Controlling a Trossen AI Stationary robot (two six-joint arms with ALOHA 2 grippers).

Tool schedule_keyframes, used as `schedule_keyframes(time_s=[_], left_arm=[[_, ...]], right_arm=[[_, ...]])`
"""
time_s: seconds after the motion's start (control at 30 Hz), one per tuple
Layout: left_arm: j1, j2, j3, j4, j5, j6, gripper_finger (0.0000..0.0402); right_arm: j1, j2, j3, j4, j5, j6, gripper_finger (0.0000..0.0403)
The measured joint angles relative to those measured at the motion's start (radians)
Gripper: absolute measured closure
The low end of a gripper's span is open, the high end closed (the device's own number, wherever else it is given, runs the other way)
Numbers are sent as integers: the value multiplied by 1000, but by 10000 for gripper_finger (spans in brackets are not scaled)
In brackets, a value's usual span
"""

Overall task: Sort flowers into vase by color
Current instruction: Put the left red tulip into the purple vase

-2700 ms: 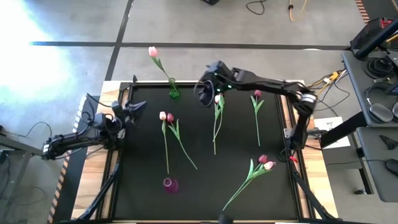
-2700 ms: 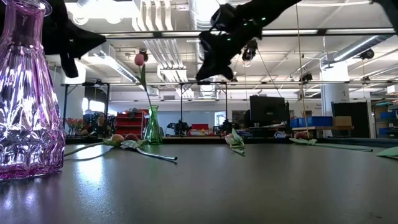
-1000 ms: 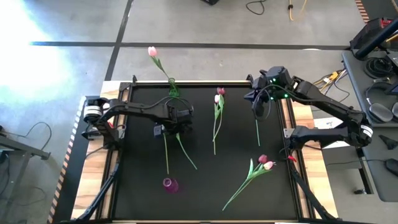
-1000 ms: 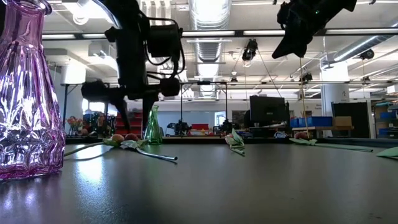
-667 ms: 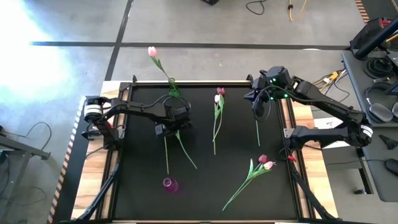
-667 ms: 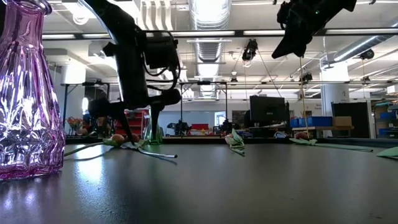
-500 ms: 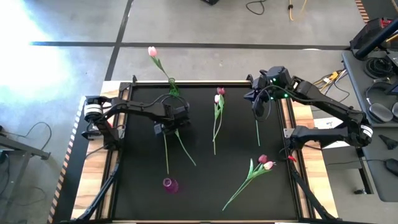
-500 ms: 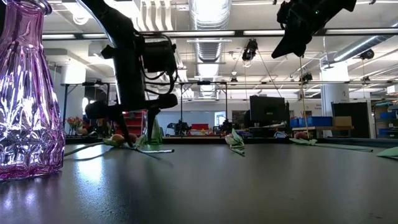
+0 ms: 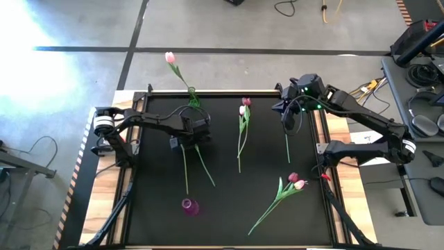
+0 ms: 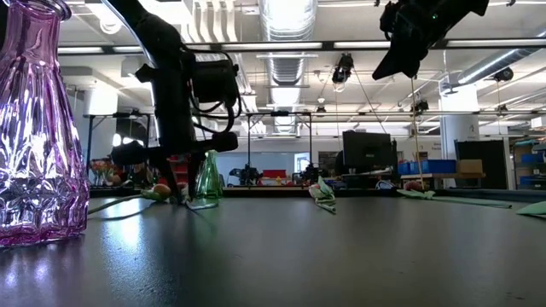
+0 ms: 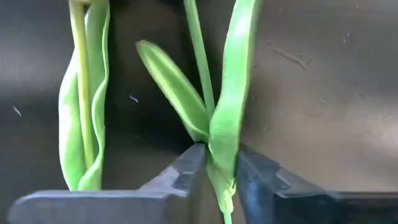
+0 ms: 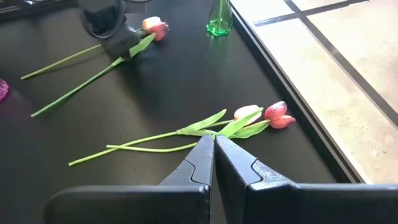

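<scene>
My left gripper [image 9: 186, 139] is down on the table over a pair of tulips [image 9: 184, 163] left of centre and is shut on one of them. Their heads [image 12: 155, 28], one pale and one red, show in the right wrist view. My right gripper [image 9: 290, 118] hangs high near the right edge, shut on nothing, above a single tulip's stem [image 9: 287, 149]. A green vase [image 9: 193, 101] at the far edge holds one pink tulip [image 9: 170, 57]. The purple vase [image 9: 189, 205] stands near the front. Two more tulip pairs lie at centre [image 9: 241, 128] and front right [image 9: 291, 182]. My left gripper pinches one tulip at the base of its leaves [image 11: 221, 165], where they join the stem, between its two fingers [image 11: 186, 169]. The fingers come from above, pointing down, and lie across the stem. The tulip's long stem [image 9: 205, 168] lies on the table.
The second tulip of the pair [image 11: 84, 112] lies close beside the held one, untouched. The green vase [image 10: 207, 176] stands just behind my left gripper [image 10: 175, 192]. The purple vase [image 10: 38, 128] is close to the near edge. Bare black tabletop [image 9: 243, 201] lies between the flower groups.
My left gripper has come down onto the tulip pair and shut on one tulip's leaf base. That tulip's long stem has swung a little toward the table's left. My right arm has moved from over the middle of the table out to the right edge.
</scene>
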Motion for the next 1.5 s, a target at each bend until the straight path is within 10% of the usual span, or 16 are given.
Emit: schedule_keyframes(time_s=[0.43, 0.93, 1.13, 1.5], left_arm=[[-111, -132, 22, 0, -171, 93, 400], [-782, -491, 59, 37, -991, 351, 401], [-1038, -469, 115, 133, -1243, 528, 401], [-1132, -285, 445, 85, -1346, 800, 402]], right_arm=[[0, -1, 0, 0, 0, 40, 394], [1, -74, 42, 70, 47, 234, 394], [1, -84, 141, 68, 118, 263, 394], [1, -70, 264, 62, 169, 272, 394]])
